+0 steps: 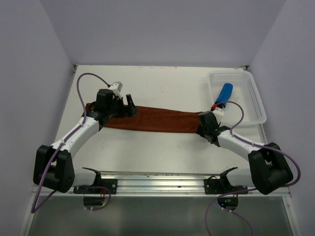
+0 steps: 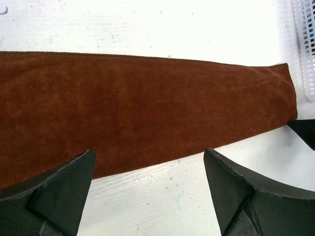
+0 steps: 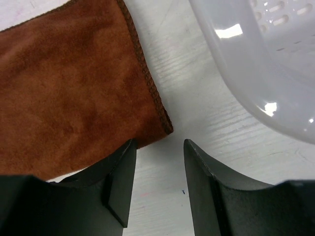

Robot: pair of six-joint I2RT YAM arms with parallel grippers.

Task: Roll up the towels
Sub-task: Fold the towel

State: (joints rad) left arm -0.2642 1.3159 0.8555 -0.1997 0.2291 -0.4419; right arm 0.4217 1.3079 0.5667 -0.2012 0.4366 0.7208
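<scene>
On the white table (image 1: pixel 162 147) the rust-brown towel (image 1: pixel 152 119) lies flat, unrolled; left gripper (image 1: pixel 129 104) spread, right gripper (image 3: pixel 158 167) half-parted, empty, must pinch its corner.

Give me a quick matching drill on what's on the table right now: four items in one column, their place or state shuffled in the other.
Items:
1. brown towel
2. blue towel
3. left hand
4. basket

Places or states:
A. rolled, lying inside the basket
B. far right of the table
C. spread flat in a long strip between the arms
D. open wide over the strip's near edge

Pairs: 1-C, 2-A, 3-D, 4-B
</scene>
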